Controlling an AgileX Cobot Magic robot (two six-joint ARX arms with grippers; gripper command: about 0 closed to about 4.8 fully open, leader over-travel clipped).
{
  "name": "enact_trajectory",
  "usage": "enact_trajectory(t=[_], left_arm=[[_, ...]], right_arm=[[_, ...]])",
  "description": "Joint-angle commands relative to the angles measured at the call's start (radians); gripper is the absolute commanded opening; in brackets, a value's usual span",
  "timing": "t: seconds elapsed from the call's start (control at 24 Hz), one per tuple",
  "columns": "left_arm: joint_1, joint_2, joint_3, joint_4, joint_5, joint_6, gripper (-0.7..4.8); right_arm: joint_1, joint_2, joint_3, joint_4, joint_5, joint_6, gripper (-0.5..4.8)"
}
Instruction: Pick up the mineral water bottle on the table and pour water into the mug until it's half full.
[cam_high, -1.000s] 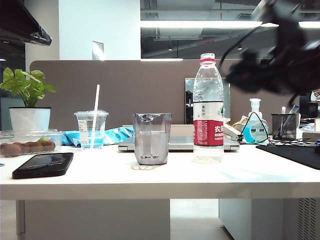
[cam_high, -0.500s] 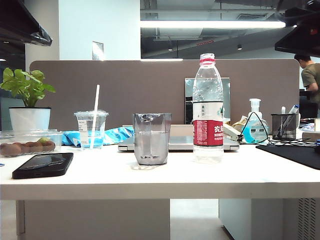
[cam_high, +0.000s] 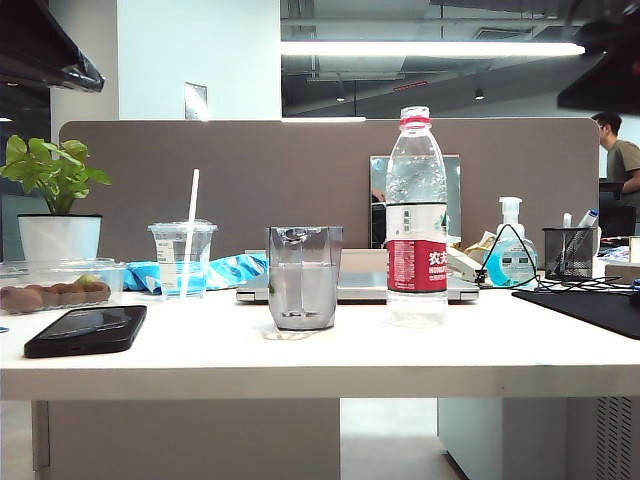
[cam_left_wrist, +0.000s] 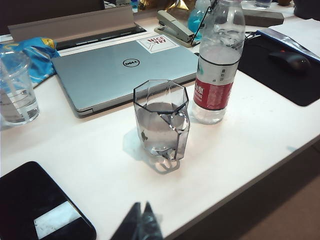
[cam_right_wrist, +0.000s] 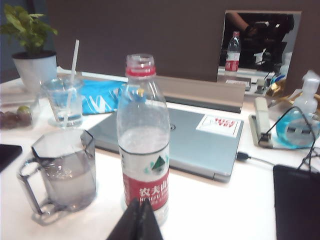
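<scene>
Holding water (cam_high: 300, 300): mug (cam_high: 303, 250) ~half, btl (cam_high: 416, 215) part-full; L+R jaws closed, above table (cam_high: 300, 362).

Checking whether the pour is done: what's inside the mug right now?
The mug holds clear water, roughly half its height, as the exterior view also shows. Its faceted grey walls blur the exact level, and nothing else shows inside. The mineral water bottle stands beside it, uncapped.

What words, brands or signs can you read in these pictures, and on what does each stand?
"DELL": round logo on the laptop lid.
"农夫山": white characters on the mineral water bottle label; smaller print below is blurred.
"NICE": red-and-white sticker on the laptop; the rest is unclear.
Plastic cup print: too small.
</scene>
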Motion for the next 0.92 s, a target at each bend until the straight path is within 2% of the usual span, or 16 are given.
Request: enact_trajectory(t=[0.04, 0.21, 0.38, 0.67, 0.92], left_arm=[[0.000, -0.002, 0.002, 0.011, 0.003, 0.001, -0.04], [-0.001, -0.002, 0.002, 0.011, 0.003, 0.001, -0.04], [-0.001, -0.001, 0.002, 0.011, 0.003, 0.001, -0.04], [-0.001, -0.001, 0.002, 0.011, 0.003, 0.001, -0.04], [0.000, -0.001, 0.002, 0.011, 0.003, 0.000, -0.04]], right_arm=[[-0.051, -0.154, 0.000, -0.141, -0.004, 0.001, -0.01], [-0.195, -0.381, -0.002, -0.402, -0.008, 0.001, -0.01], [-0.332, -0.572, -0.052, -0.455, -0.028, 0.002, -0.01], [-0.380, -0.689, -0.182, -0.456, -0.028, 0.104, -0.01], [-0.380, -0.699, -0.185, -0.591, -0.028, 0.105, -0.01]])
